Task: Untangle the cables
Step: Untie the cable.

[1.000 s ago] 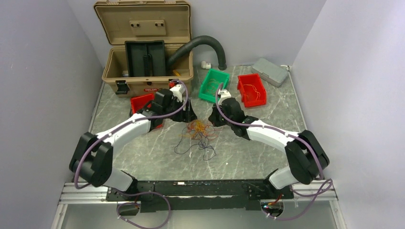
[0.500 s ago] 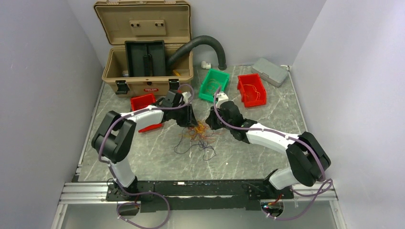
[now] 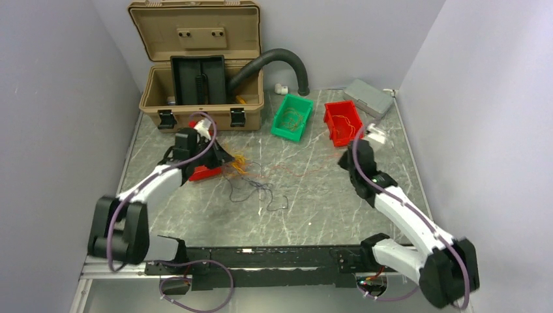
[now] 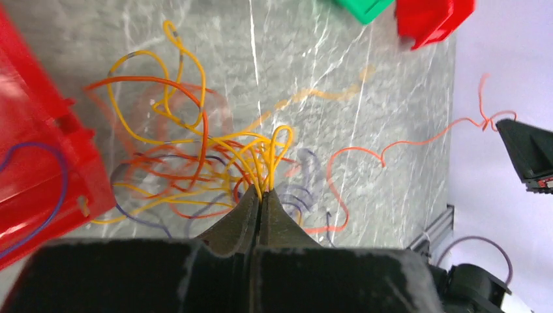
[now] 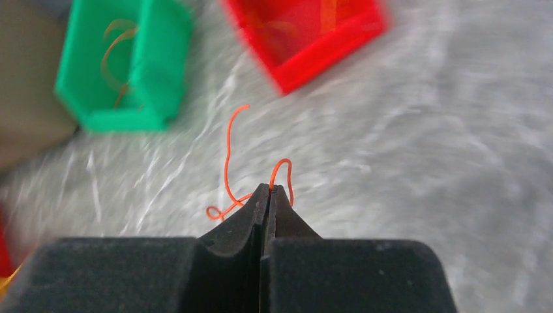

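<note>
Cables (image 4: 195, 156): tangle on counter (image 3: 326, 208), near-left of green bin (image 3: 287, 134), yellow loops (image 4: 280, 140) pinched tight in my left hand (image 4: 262, 192). Orange strand (image 5: 228, 156): clamped in my right hand (image 5: 269, 189), right of the bin. I judge a slow, low pull apart best, easing off if loops cinch.

We can read no lettering, brand, number or sign in any view. The tan case (image 3: 195, 52), green bin (image 3: 279, 124), red bin (image 3: 330, 127) and grey box (image 3: 369, 98) show us nothing legible.
</note>
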Robot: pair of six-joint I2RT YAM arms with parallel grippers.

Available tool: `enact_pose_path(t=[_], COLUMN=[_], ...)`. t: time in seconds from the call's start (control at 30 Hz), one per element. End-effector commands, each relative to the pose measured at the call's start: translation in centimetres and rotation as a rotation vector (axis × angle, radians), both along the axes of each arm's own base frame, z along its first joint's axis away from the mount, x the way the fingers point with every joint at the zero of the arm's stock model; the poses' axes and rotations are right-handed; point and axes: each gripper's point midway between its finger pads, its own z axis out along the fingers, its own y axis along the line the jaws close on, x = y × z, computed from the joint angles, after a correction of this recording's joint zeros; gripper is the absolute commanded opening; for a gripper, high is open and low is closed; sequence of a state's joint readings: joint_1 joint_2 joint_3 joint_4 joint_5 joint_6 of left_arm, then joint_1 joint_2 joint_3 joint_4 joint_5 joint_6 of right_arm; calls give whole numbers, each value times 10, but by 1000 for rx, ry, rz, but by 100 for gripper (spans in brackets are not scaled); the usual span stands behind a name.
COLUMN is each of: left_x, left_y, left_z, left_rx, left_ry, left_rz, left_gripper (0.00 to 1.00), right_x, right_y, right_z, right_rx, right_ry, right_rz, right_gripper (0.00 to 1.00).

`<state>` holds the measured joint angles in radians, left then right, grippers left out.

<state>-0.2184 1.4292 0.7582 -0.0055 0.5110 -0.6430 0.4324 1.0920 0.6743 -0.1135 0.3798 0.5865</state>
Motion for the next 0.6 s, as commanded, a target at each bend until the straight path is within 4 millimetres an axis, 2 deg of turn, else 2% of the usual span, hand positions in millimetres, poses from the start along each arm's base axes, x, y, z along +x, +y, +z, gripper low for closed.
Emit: enact_pose_path(t=[0.0, 0.07, 0.2, 0.27, 0.33, 0.4, 0.47, 0.53, 0.57], left_x=[-1, -8, -18, -19, -19, -23, -26, -30, -32], left_y=[26, 32, 30, 38, 53, 62, 53, 31, 17], left_z=[40, 56, 89, 100, 109, 115, 126, 131, 133], left_rx=[51, 62, 59, 101, 156, 173, 136, 106, 97], left_ry=[-195, -258, -359, -368, -369, -389, -449, -477, -491], left_rz=[127, 144, 91, 116, 185, 237, 211, 120, 57], left_gripper=[0, 0, 0, 0, 0, 0, 0, 0, 0], right_x=[-32, -45, -62, -77, -99, -113, -96, -69, -59], right_y=[-93, -118, -146, -165, -187, -198, -185, -153, -135], right_z=[12, 25, 49, 62, 76, 88, 93, 88, 83], right_rx=[11, 16, 2, -12, -12, -18, -37, -56, -49], right_ry=[-56, -102, -175, -217, -274, -309, -282, -236, -220], right_rz=[-445, -567, -699, -821, -984, -1057, -931, -671, -549], right_gripper=[0, 0, 0, 0, 0, 0, 0, 0, 7])
